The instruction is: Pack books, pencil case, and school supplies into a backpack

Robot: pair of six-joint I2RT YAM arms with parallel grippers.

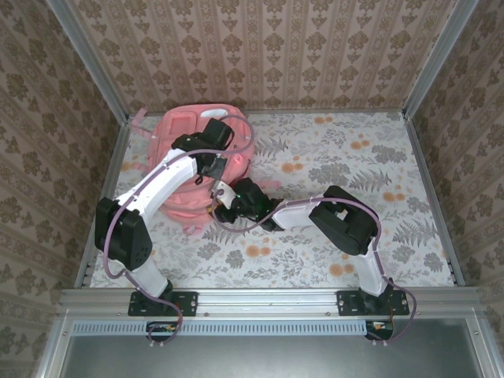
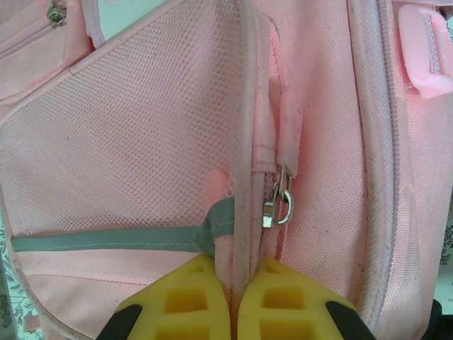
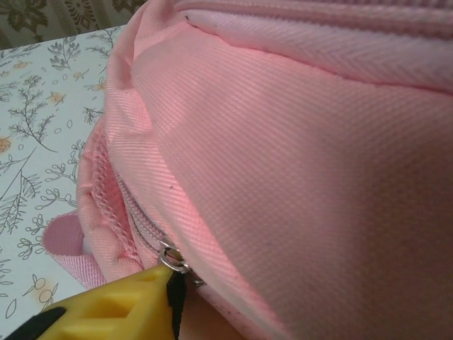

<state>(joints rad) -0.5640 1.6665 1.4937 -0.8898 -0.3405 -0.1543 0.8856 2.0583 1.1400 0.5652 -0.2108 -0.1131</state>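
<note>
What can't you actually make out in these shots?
- Top view: backpack front, covered by left arm and right arm.
- Left wrist view: the backpack's inside, behind its pink fabric and mesh pocket.
- Right wrist view: zip pull, half behind a yellow finger; whether the jaws grip it.

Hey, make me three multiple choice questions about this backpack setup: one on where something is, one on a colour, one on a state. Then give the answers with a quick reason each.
1. Where on the table does the backpack lie?
A. far left corner
B. near right corner
C. middle of the near edge

2. What colour are the fingers of the left gripper?
A. blue
B. yellow
C. white

3. How does the left gripper stand?
A. wide open above the table
B. shut on a book
C. shut on the backpack's piped seam

Answers:
1 A, the pink bag sits at the far left in the top view.
2 B, yellow tips show in the left wrist view.
3 C, the two fingers press together on the seam beside the zipper pull.
</note>
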